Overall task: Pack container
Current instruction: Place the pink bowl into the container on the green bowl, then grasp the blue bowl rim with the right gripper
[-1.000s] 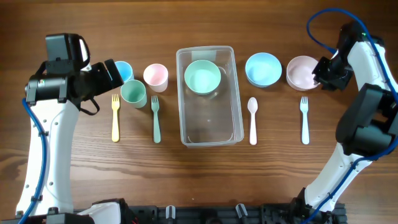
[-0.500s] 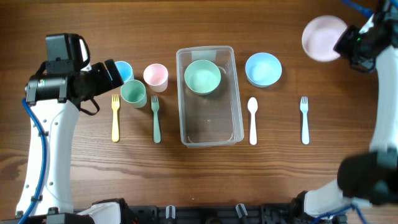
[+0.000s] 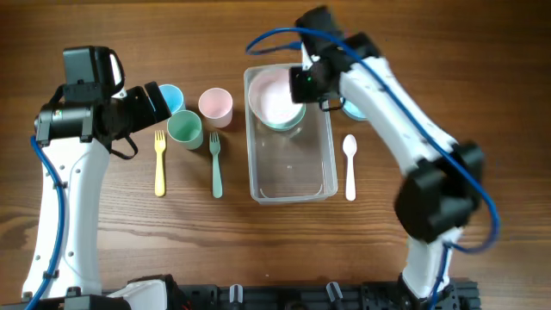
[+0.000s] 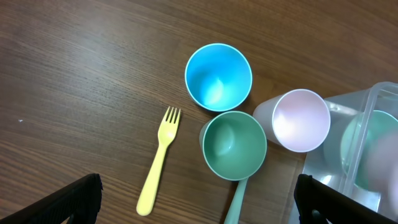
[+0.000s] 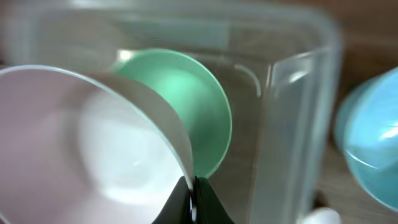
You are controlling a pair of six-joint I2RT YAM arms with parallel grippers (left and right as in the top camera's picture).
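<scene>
Container: the clear rectangular plastic tub sat mid-table, between the pastel plastic cups and the white plastic spoon
Step in hand: I judged it to be nesting the pale pink round bowl into the mint green round bowl at the tub's far end
Right gripper: pinched tight on the pink bowl's rim, with the bowl tilted
Left gripper: spread wide and empty, above the cups
Next move: I reckoned it called for levelling the bowl, lowering it, then letting go

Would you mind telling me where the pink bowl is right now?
In the overhead view, the pink bowl is held by the right gripper over the far end of the container, above the green bowl inside it.
</scene>
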